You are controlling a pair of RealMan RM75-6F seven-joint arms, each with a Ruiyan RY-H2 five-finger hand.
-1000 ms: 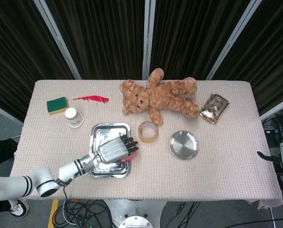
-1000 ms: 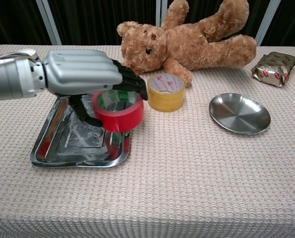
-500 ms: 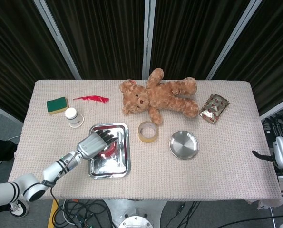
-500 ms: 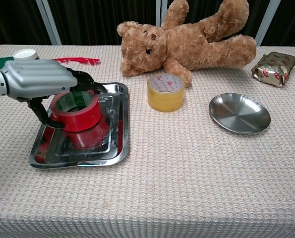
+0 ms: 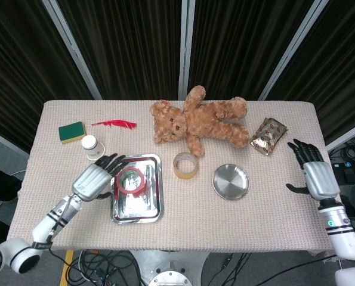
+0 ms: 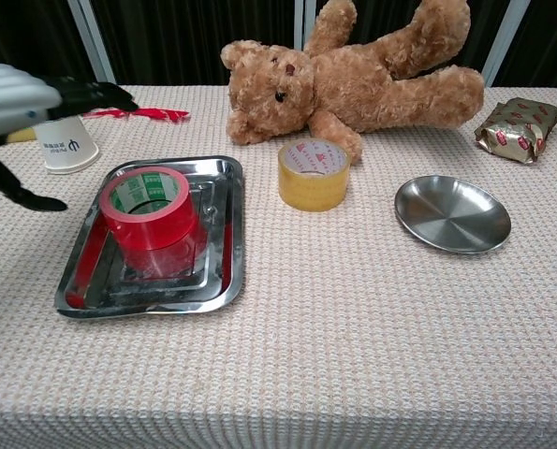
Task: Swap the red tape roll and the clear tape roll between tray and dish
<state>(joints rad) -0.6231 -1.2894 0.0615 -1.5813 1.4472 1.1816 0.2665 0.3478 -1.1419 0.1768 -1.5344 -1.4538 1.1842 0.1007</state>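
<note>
The red tape roll [image 5: 130,180] [image 6: 150,217] lies flat in the steel tray [image 5: 138,207] [image 6: 220,277], toward its far end. On the cloth between the tray and the round steel dish [image 5: 231,181] [image 6: 453,214] stands the clear, yellowish tape roll [image 5: 185,165] [image 6: 314,174]. The dish holds nothing. My left hand [image 5: 93,179] [image 6: 21,101] hovers just left of the tray with fingers spread and nothing in it. By the table's right edge, my right hand [image 5: 313,170] is held up with fingers apart, holding nothing; only the head view shows it.
A brown teddy bear [image 5: 198,122] [image 6: 353,75] lies across the back, right behind the clear roll. A foil packet [image 5: 269,136] [image 6: 520,126] sits at the back right. A paper cup [image 5: 93,147] [image 6: 69,145], green sponge [image 5: 72,131] and red feather [image 5: 114,124] occupy the back left.
My left hand carried the red roll left over the tray, set it down there, let go and drew back to the left. My right hand moved further inward at the right edge.
</note>
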